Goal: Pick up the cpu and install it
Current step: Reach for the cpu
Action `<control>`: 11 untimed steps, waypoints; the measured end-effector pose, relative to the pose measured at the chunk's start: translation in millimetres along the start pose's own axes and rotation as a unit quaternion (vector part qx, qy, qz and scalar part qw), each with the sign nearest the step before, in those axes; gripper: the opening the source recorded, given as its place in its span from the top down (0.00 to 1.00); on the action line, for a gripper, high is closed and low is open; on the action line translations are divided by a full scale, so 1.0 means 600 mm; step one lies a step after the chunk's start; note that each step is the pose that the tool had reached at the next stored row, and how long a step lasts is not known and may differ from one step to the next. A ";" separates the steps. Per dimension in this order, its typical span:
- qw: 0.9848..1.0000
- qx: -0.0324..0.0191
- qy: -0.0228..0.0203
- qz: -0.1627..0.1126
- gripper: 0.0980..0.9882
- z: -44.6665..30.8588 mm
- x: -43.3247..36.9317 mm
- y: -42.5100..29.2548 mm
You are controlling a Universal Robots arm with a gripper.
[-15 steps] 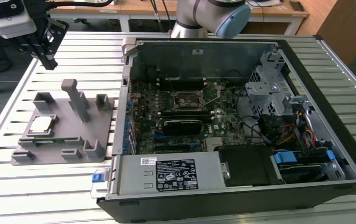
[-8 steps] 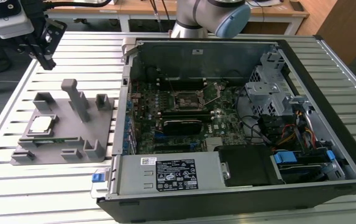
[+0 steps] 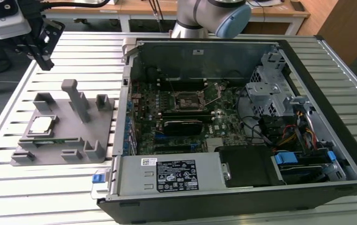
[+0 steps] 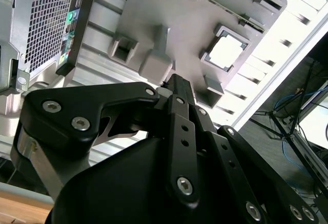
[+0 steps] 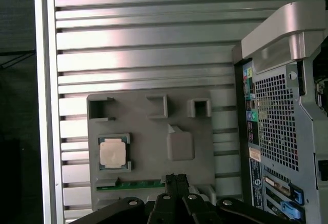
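In the exterior view, the claw hangs over the tabletop on that view's left. The cpu lies lower down and nearer the camera, in the grey holder. In the second wrist view, the claw looks pressed together and holds nothing. In the first wrist view, the cpu is a flat, silvery square, off to one side of the claw.

Robotics laboratory: a robot arm stands at a slatted aluminium worktable bearing an opened computer case; wooden benches behind.
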State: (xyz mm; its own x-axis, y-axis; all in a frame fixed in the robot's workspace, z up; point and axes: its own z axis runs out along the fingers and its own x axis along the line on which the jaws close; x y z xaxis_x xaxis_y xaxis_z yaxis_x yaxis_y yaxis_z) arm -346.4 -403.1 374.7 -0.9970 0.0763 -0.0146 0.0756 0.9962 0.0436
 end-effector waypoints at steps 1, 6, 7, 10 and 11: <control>1.000 0.000 0.000 0.000 0.99 0.000 0.001 0.000; 1.000 0.000 0.000 0.000 0.99 0.000 0.005 0.000; 1.000 0.000 0.000 0.000 0.99 0.000 0.006 0.000; 1.000 0.000 0.001 0.000 0.99 0.001 0.008 -0.001; 1.000 0.000 0.001 0.000 0.99 0.001 0.009 -0.001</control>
State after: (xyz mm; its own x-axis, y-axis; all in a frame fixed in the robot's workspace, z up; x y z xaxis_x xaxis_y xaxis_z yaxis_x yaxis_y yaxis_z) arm -351.7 -403.1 374.1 -0.9970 0.0762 -0.0134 0.0756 0.9962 0.0435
